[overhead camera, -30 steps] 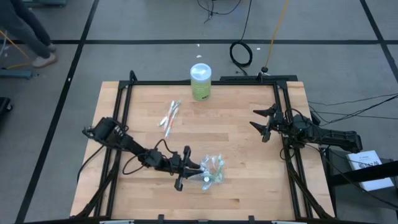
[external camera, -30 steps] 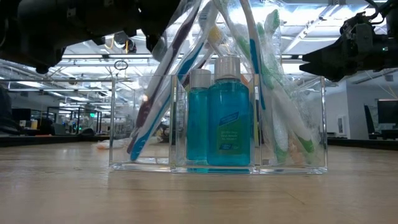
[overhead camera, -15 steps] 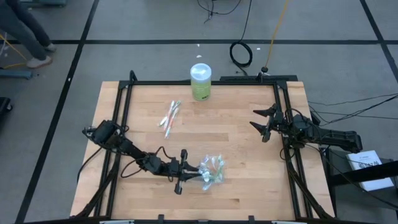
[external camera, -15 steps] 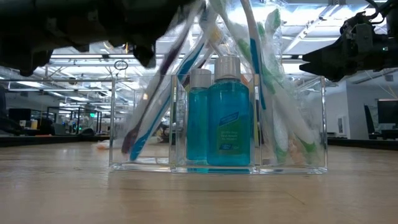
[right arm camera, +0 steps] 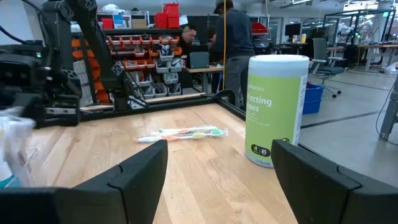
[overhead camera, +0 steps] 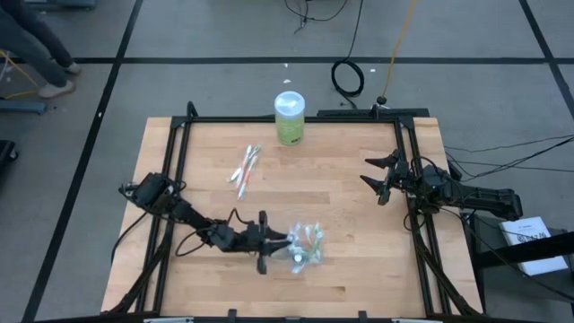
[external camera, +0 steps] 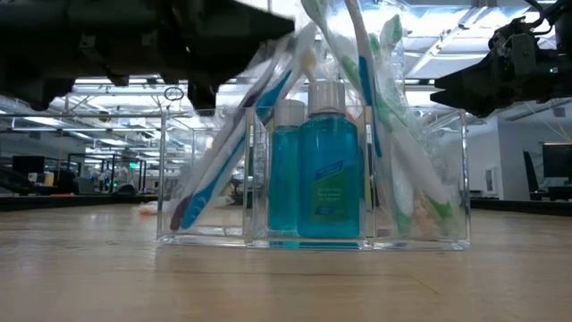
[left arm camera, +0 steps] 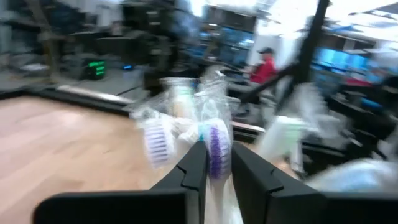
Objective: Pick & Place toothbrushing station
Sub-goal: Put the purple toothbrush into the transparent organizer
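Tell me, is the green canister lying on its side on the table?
No, the green canister stands upright on the table, white lid on top.

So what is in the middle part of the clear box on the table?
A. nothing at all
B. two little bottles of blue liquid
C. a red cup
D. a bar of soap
B: in the low view, two small bottles of blue liquid with pale caps stand side by side in the middle compartment of the clear box, with toothbrushes leaning in the parts on either side.
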Robot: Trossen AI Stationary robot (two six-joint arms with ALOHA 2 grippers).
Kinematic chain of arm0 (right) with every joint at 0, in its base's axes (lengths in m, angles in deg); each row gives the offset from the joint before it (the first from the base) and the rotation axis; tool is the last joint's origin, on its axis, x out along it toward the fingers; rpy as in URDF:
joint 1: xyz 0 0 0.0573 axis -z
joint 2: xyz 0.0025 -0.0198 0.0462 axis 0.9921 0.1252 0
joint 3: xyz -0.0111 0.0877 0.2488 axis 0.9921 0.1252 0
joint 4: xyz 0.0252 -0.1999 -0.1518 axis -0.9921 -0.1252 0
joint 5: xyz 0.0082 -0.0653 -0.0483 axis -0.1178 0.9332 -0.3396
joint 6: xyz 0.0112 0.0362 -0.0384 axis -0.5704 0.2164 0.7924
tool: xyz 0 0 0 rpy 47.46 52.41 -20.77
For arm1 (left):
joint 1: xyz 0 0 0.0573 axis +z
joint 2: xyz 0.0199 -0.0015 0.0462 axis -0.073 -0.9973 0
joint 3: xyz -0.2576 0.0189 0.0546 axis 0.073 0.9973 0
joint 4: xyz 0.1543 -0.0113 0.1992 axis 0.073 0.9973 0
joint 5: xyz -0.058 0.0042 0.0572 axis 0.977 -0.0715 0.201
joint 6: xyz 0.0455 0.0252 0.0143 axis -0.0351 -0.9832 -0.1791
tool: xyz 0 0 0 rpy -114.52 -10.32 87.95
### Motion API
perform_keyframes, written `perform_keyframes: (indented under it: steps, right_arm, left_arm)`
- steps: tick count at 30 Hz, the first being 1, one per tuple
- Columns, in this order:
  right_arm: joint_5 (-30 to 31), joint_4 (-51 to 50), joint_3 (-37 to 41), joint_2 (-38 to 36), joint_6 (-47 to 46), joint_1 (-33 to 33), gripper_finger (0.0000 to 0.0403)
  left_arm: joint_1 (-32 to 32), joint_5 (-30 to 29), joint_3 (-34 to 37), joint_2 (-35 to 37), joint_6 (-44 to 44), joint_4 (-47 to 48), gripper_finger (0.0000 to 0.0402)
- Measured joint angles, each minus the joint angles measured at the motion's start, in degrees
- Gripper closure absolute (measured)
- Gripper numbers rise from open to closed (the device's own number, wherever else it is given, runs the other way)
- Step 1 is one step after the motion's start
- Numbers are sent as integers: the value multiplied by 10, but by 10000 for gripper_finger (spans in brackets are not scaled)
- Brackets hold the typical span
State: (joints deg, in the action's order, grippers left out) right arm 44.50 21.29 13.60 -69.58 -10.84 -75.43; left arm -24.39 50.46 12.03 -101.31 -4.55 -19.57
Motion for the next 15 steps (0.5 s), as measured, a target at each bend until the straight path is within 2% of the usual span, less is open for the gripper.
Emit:
perform_keyframes:
  steps: [3,6,11,15]
  right_arm:
    - [0,0,0,0,0,0,124]
    - [0,0,0,0,0,0,124]
    - [0,0,0,0,0,0,124]
    - [0,0,0,0,0,0,124]
  left_arm:
    - [5,-32,0,0,27,4,323]
    - [8,-35,0,0,35,5,306]
    - [8,-32,0,0,35,8,296]
    - [3,-23,-2,0,2,8,295]
